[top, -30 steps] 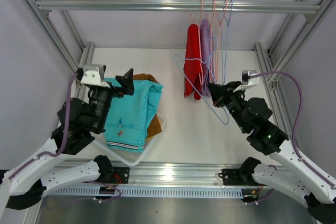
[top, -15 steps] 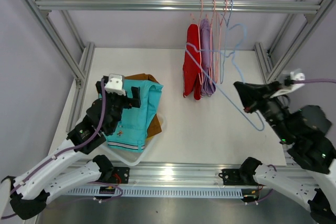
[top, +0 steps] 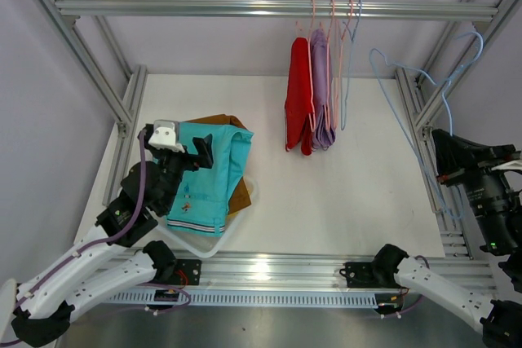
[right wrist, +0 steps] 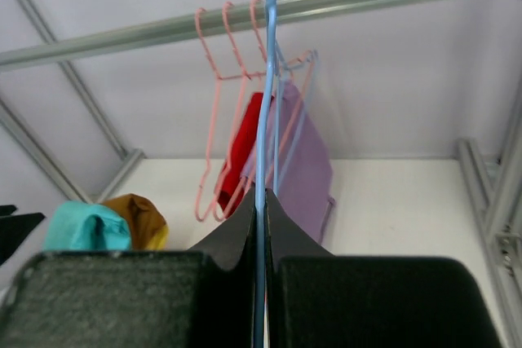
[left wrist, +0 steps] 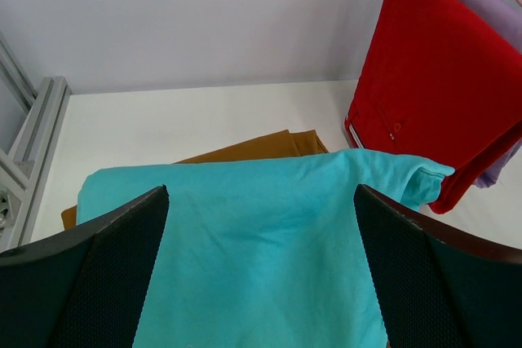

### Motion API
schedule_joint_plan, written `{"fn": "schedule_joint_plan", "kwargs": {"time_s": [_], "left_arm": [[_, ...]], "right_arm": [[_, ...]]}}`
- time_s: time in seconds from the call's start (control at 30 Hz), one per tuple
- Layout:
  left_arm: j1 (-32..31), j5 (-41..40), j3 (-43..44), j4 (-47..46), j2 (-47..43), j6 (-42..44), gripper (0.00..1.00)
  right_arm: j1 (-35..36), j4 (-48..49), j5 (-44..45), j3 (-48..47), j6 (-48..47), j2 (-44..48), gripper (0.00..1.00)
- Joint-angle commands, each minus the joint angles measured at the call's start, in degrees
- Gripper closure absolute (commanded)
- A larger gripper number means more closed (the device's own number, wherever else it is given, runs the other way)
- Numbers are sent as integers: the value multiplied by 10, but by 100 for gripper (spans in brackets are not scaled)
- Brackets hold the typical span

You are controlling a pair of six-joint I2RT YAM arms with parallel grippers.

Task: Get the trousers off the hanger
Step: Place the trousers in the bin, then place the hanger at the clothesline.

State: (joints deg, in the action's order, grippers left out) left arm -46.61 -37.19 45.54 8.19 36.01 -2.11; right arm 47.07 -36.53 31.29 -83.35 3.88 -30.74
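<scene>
At the right edge of the counter [top: 326, 193], your right claw [right wrist: 263, 201] had swung out from beside the hanging clothes in the last second. It stayed clamped on the bare blue wire hanger [right wrist: 266, 38], now up by the frame post, well apart from the rail [top: 204, 7]. Your left claw [left wrist: 261, 283] stood with jaws wide apart, holding nothing, well above the teal trousers [left wrist: 261, 226]. Those lay on the brown trousers [left wrist: 261, 146] in the white tray [top: 196, 244].

So, as I judged it, that pair was off and its hanger only needed putting aside. The red trousers [top: 298, 103] and lilac trousers [top: 320, 95] were still on pink hangers [top: 332, 22] on the rail, so the job was unfinished.

No brand, label or writing could be read. A small motif on the teal pair was too small to tell.
</scene>
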Motion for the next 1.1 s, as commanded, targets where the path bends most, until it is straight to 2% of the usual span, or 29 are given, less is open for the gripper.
{"fn": "schedule_joint_plan", "kwargs": {"time_s": [0.0,0.1,0.2,0.33,0.6,0.77,1.07], "left_arm": [[3,12,-3,-12,4,-20,1],[-1,12,-4,-10,4,-22,1],[-5,10,-7,-12,7,-18,1],[-6,10,-5,-12,8,-18,1],[-9,6,-10,-16,6,-13,1],[-9,7,-9,-16,4,-12,1],[-9,5,-9,-19,-3,-8,1]], "right_arm": [[2,-36,68,11,-26,5,100],[2,-36,116,48,-36,-8,100],[4,8,168,73,-61,-17,100],[4,95,184,81,-100,-49,100],[-4,168,184,40,-168,-138,100],[-52,158,117,-2,-135,-194,100],[-255,127,-125,-55,-20,-285,100]]}}
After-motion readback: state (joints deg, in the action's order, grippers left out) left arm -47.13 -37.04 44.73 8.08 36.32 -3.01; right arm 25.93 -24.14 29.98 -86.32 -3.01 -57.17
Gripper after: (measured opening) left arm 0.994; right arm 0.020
